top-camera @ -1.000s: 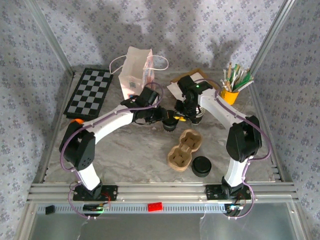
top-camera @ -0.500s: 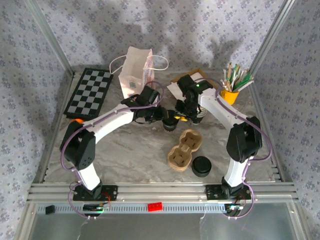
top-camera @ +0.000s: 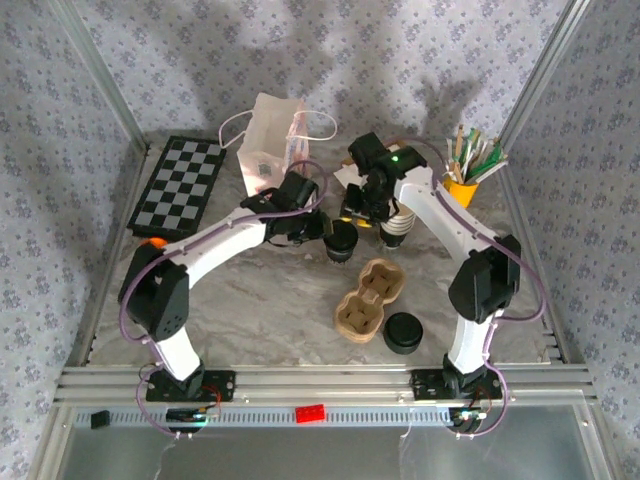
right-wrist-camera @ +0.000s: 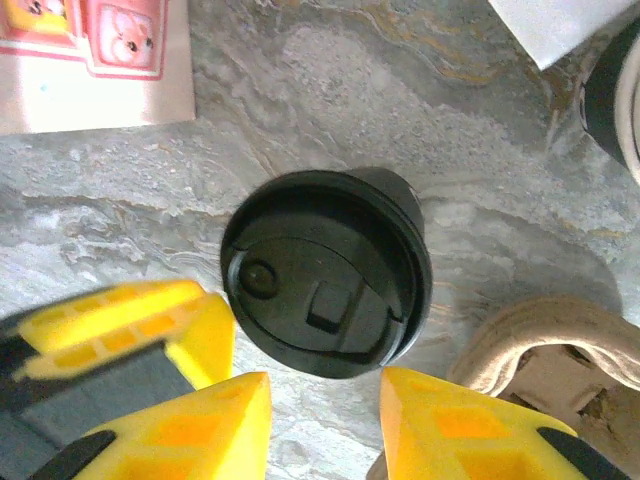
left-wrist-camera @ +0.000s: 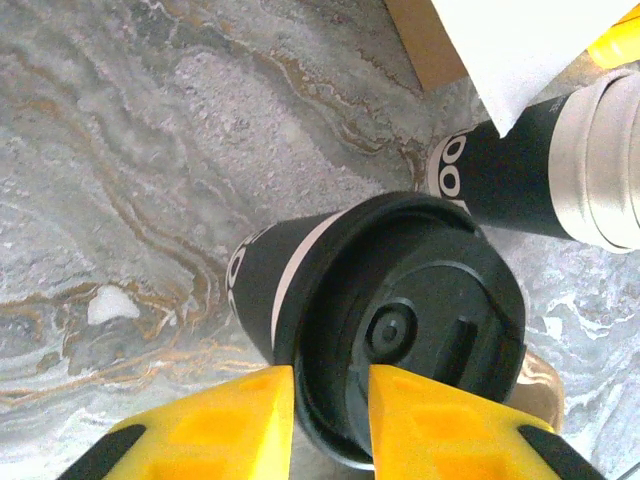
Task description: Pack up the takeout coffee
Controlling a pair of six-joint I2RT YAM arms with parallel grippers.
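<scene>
Black and capped, the lidded coffee cup [top-camera: 341, 241] stands upright near the middle of the marble-patterned table [top-camera: 250, 300], with both arms meeting over it. By my reading the packing is at an early stage. The pulp cup carrier [top-camera: 366, 300], at 5 o'clock from that cup, has both wells empty. A loose lid [top-camera: 403, 333] lies just beside the carrier at its 4 o'clock. A second cup [top-camera: 397, 228], at 2 o'clock from the first, looks uncapped, and the paper bag [top-camera: 272, 140] stands at 11 o'clock. So one cup is capped. What is left is capping the other, seating both in the carrier, and probably bagging the lot.

The left gripper [left-wrist-camera: 330, 382] has its jaws narrowly apart with the lid's near rim showing in the gap; whether they pinch it I cannot tell. The right gripper [right-wrist-camera: 325, 388] holds its jaws apart at 1 o'clock of the lid, clamped on nothing.

The overhead view gives the layout, but the arms cover the contact at the cup. The left wrist view adds the lid's sip slot and the second cup's pale rim at 2 o'clock. The right wrist view adds one of the left gripper's fingers [right-wrist-camera: 130, 315] just beside the lid at 9 o'clock, and the carrier's edge at 4 o'clock.
</scene>
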